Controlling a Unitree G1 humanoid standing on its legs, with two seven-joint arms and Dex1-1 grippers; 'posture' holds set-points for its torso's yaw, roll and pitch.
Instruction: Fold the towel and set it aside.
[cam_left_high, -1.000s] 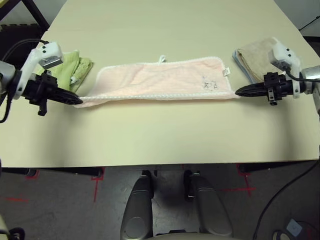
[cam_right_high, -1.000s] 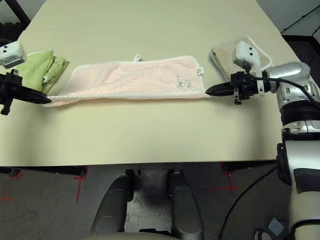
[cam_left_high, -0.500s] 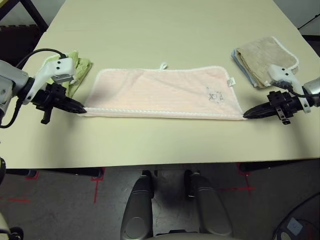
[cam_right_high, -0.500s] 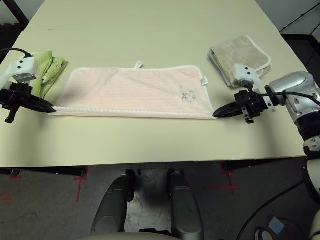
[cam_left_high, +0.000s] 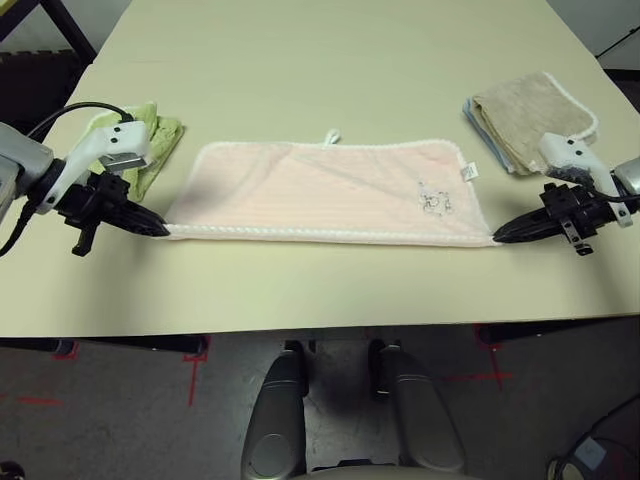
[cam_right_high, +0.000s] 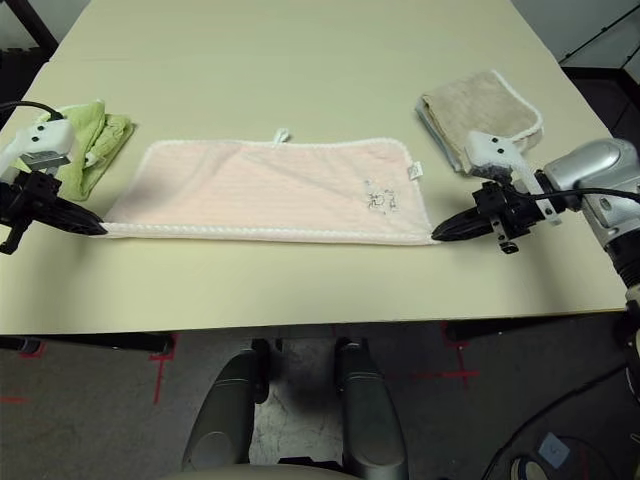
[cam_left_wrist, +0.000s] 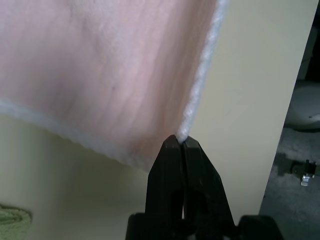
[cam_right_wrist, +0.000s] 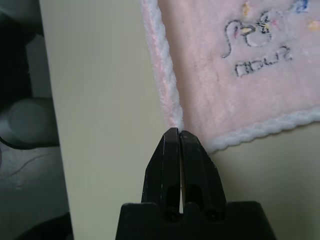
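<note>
Big cream table (cam_left_high: 330, 60) takes up most of the scene, with grey floor and red tape marks below its near edge. The pink towel (cam_left_high: 320, 190) lies flat across the middle of it, stretched out long, embroidered mark (cam_left_high: 434, 200) near its right end. A green towel (cam_left_high: 150, 135) sits just past the pink towel's left end and a beige towel (cam_left_high: 530, 115) past its right end. The left hand (cam_left_high: 160, 228) is pinched shut on the towel's near left corner, and the right hand (cam_left_high: 500, 238) is pinched shut on the near right corner, both tips low at the table.
</note>
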